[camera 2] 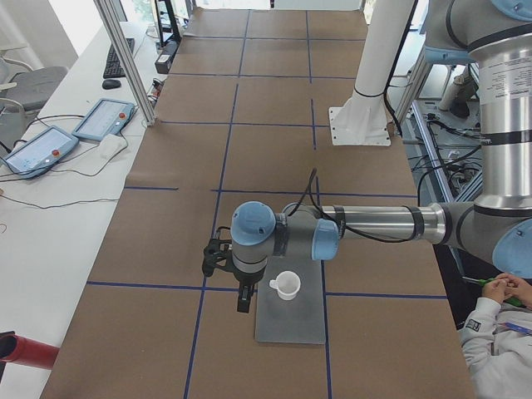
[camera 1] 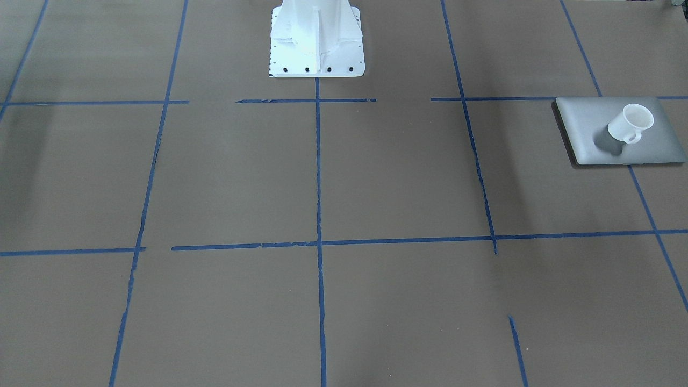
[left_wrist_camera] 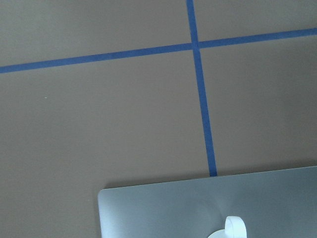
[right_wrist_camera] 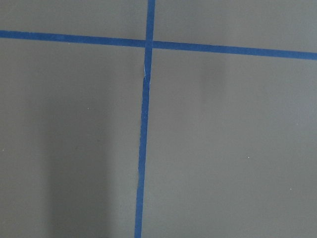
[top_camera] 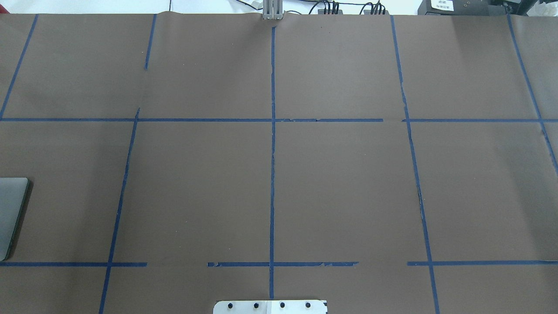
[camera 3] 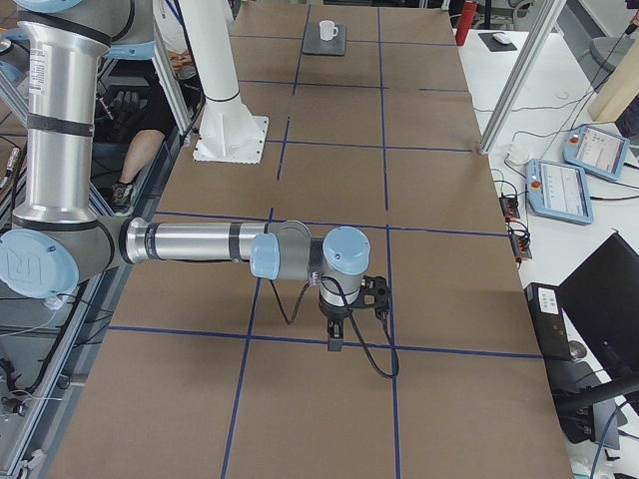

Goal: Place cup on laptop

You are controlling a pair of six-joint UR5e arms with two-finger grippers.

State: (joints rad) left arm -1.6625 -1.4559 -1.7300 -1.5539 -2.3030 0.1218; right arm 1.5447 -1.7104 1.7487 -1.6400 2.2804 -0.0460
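While the white mug [camera 1: 630,124] stands on the silver laptop [camera 1: 583,126], three o'clock of the left tool [camera 2: 242,299], its grip and the right tool's [camera 3: 334,339] cannot be told.

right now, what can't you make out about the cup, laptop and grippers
Left wrist view: cup cut by bottom edge, mostly just its handle shows.
Overhead view: laptop cut by left edge, cup outside frame.
Side views: left gripper and right gripper too small to tell open or shut.
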